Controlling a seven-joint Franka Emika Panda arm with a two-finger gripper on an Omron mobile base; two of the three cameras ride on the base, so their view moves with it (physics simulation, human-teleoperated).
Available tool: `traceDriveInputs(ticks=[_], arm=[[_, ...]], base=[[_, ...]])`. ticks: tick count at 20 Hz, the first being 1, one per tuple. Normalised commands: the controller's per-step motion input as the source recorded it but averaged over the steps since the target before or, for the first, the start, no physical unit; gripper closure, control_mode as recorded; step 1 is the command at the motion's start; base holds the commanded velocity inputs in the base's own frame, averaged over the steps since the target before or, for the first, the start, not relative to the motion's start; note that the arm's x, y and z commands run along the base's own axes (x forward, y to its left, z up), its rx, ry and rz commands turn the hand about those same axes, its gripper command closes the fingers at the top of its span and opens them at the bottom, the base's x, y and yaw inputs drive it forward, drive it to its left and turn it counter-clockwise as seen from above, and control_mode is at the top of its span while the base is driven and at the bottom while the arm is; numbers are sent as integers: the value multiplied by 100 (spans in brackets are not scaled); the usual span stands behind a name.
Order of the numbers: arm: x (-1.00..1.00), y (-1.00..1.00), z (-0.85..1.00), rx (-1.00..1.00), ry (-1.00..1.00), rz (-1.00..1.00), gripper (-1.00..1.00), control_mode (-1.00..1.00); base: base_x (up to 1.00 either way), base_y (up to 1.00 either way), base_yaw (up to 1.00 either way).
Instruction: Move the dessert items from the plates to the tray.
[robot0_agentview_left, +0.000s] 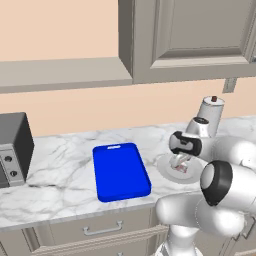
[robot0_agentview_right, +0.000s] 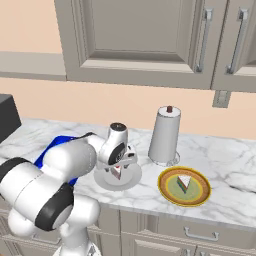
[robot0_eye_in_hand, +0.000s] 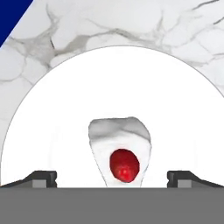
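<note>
End effector hangs directly over the cherry wedge, which sits near the middle of the pale plate. Fingertips stand spread, one on each side of the wedge and clear of it; nothing is held. In the right base view the end effector is low over the same plate, which lies toward the front edge of the worktop.

The second wedge, layered, sits on the yellow-orange plate further along the front edge, in front of the paper towel roll. The blue tray lies mid-worktop, beside the pale plate, and carries nothing.

Handling, judged:
- Wedge looks small and light; weight should not matter.
- Likely soft cake: a hard squeeze may crush or shear it.
- The cherry on top looks rounded and may roll off if knocked; avoid it.
- Best hold: the two long flat flanks, low down, fingers closing across the narrow width.
- The taper may let it squirt toward the broad end if gripped near the point.

Hard to make out:
- Wedge height and its white sides blend with the white plate in the hand view.
- The near end of the wedge is cut off at the bottom edge of the hand view.
- In the left base view the wrist covers most of the wedge.
- Fingertip height above the plate cannot be told.
- In the right base view the arm hides most of the tray.
</note>
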Motion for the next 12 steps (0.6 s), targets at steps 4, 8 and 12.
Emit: traceDriveInputs(ticks=[4, 8, 12], arm=[[9, -1, -2, 0, 0, 1, -100, -100], [2, 0, -12, 0, 3, 1, -100, -100], [0, 0, -36, 0, 5, 1, -100, -100]], base=[[0, 0, 0], [0, 0, 0], [0, 0, 0]])
